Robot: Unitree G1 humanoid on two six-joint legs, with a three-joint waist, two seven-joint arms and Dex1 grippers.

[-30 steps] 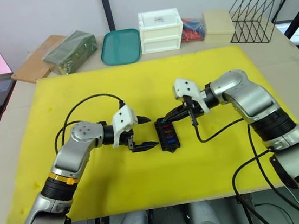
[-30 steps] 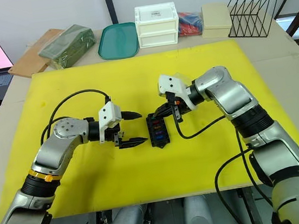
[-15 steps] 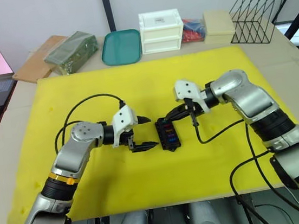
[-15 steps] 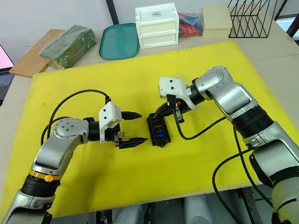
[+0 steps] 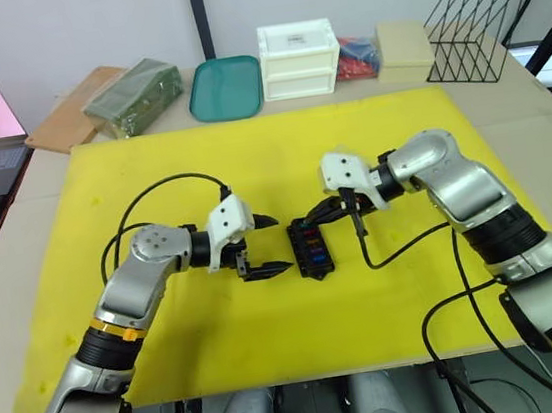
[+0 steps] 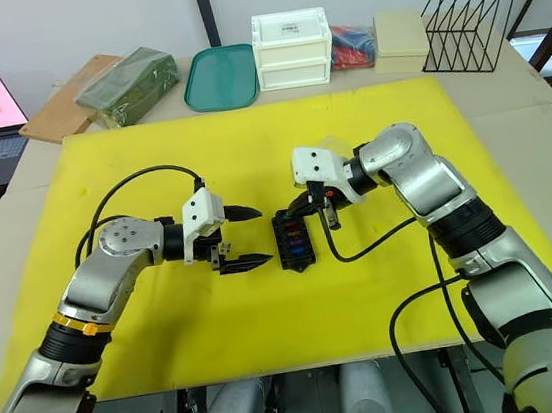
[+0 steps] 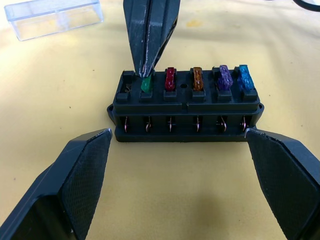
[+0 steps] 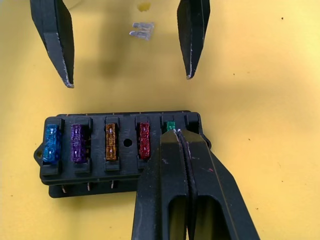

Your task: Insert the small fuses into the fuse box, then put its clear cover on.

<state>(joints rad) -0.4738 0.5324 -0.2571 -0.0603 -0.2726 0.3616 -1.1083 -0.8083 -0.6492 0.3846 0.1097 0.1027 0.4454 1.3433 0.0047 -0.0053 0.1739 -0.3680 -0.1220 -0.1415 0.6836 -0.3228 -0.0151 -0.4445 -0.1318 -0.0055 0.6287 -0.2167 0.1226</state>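
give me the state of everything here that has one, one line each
fuse box: five slots filled, end slot beside the green fuse empty
green fuse: in its slot, right gripper's closed tips on it
clear fuse: loose on the mat
clear cover: off the box, lying on the mat
left gripper: open, empty, beside the box
right gripper: shut, pressing the green fuse

Your left gripper (image 5: 265, 243) stands with fingers spread wide beside the fuse box (image 5: 310, 248) — a loose clear fuse lies on the yellow mat (image 5: 173, 350) between them. On the box's far side your right gripper (image 7: 149, 65), tips pressed together, blocks the green fuse (image 7: 146, 84) and crowds the empty end slot (image 7: 128, 80) next to it. The clear cover (image 7: 54, 18) and the loose clear fuse (image 8: 141, 30) lie well apart — open mat surrounds both.
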